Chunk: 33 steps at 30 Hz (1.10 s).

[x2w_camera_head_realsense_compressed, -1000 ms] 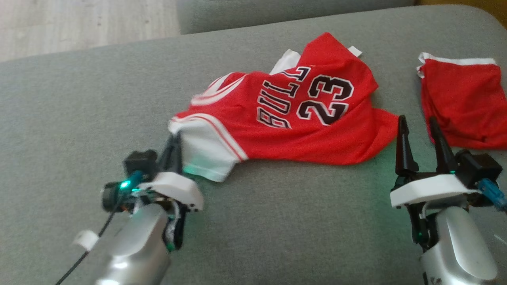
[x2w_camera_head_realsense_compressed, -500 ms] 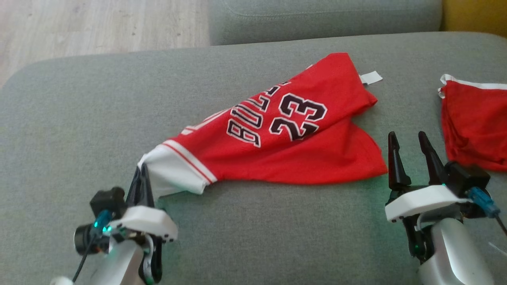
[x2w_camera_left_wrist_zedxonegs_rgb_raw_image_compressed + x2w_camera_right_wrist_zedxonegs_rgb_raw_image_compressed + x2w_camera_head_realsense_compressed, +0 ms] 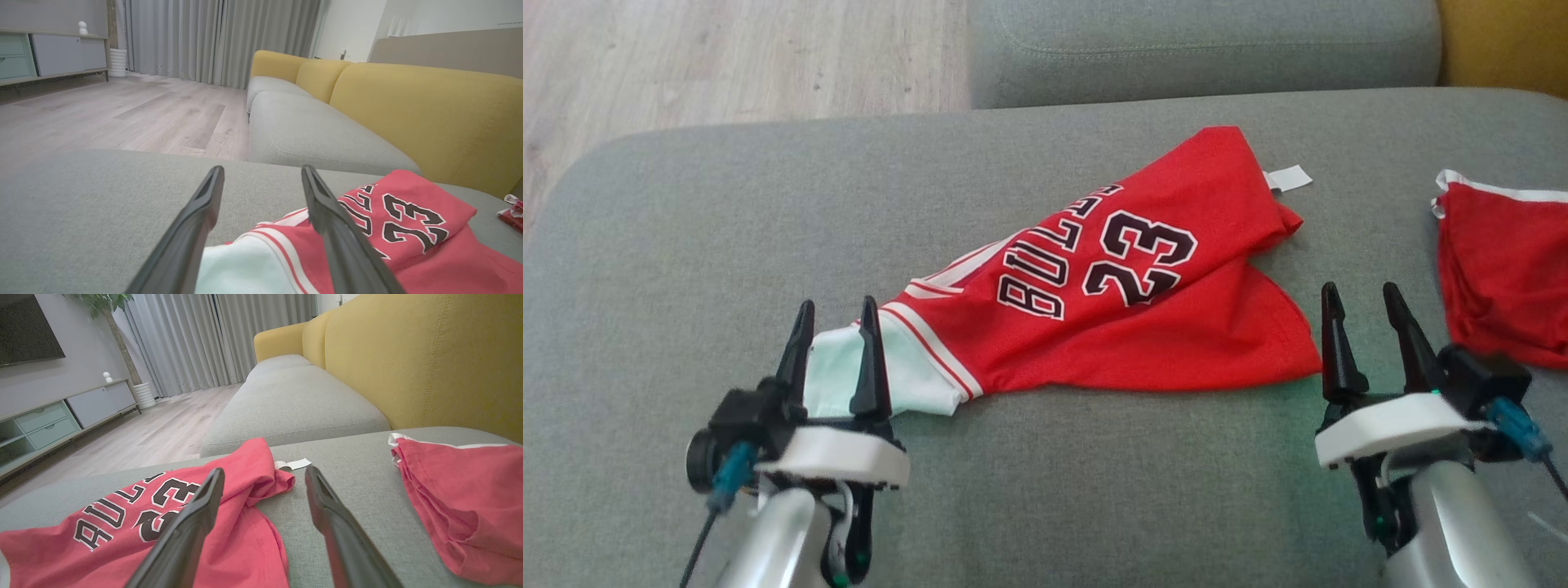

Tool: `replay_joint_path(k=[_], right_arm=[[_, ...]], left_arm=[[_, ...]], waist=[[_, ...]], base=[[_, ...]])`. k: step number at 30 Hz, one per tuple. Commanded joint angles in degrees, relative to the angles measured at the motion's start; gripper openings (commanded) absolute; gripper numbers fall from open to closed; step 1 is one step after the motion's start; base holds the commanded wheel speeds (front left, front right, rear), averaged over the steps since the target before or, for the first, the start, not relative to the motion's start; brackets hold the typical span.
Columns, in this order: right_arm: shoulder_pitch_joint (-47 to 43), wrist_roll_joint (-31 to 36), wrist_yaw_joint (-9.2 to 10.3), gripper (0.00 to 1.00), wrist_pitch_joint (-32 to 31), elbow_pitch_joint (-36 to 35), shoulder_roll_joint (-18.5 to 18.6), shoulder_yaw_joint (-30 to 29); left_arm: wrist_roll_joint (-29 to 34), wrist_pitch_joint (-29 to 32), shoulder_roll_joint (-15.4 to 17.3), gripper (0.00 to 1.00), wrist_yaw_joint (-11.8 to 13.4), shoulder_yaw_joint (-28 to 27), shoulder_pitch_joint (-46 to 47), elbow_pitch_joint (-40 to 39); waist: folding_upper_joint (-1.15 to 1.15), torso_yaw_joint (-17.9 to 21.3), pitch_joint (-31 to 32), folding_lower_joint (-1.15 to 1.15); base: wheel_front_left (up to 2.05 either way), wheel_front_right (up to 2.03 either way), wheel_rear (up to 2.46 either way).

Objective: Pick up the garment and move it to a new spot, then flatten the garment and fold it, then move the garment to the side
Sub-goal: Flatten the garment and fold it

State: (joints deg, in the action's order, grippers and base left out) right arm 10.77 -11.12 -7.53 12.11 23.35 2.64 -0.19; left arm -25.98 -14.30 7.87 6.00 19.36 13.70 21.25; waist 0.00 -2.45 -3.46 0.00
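Observation:
The garment (image 3: 1127,302) is a red jersey with white trim and the number 23, lying crumpled and stretched diagonally on the grey sofa cushion (image 3: 686,245). Its white edge (image 3: 837,376) lies between the spread fingers of my left gripper (image 3: 835,314), which stands open and holds nothing. In the left wrist view the jersey (image 3: 408,228) lies just past the left gripper (image 3: 261,173), to its right. My right gripper (image 3: 1360,298) is open beside the jersey's lower right corner, apart from it. The right wrist view shows the jersey (image 3: 122,526) to the left of the right gripper (image 3: 264,473).
Red shorts with a white band (image 3: 1503,278) lie on the cushion at the right, close to my right gripper; they also show in the right wrist view (image 3: 457,506). A second grey cushion (image 3: 1201,49) lies beyond, wooden floor (image 3: 727,57) at the far left, yellow backrest (image 3: 429,118) behind.
My left gripper, shut on the jersey's white edge, dragged it towards me and to the left, then opened and let it go. The right gripper stayed open. The head camera shifted.

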Motion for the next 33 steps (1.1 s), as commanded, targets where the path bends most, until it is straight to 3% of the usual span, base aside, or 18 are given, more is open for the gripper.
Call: replay_joint_path(k=[1, 15, 24, 33], right_arm=[[-0.45, -0.41, 0.04, 1.0, 0.91, -1.97, 0.24, 1.48], [-2.47, -1.02, 0.04, 1.0, 1.45, -1.66, 0.24, 1.82], [-1.02, -1.91, 0.04, 1.0, -4.51, 5.53, 0.24, 1.14], [2.93, -3.9, 0.04, 1.0, -4.58, 12.47, 0.24, 0.37]], left_arm=[[1.56, -0.7, -0.02, 1.0, -0.62, -2.95, -0.42, -3.07], [6.35, -0.7, -3.65, 1.0, -4.36, -6.61, -4.54, -5.15], [7.63, -0.7, -4.6, 1.0, -5.67, -6.87, -4.2, -3.73], [8.17, -0.7, -4.88, 1.0, -6.11, -6.97, -3.41, -3.29]], waist=[[0.0, -0.13, 0.27, 0.0], [0.0, -1.26, -0.04, 0.0], [0.0, -2.29, -0.44, 0.0], [0.0, -2.81, -1.5, 0.0]], base=[[0.0, 0.0, 0.0], [0.0, 0.0, 0.0], [0.0, 0.0, 0.0], [0.0, 0.0, 0.0]])
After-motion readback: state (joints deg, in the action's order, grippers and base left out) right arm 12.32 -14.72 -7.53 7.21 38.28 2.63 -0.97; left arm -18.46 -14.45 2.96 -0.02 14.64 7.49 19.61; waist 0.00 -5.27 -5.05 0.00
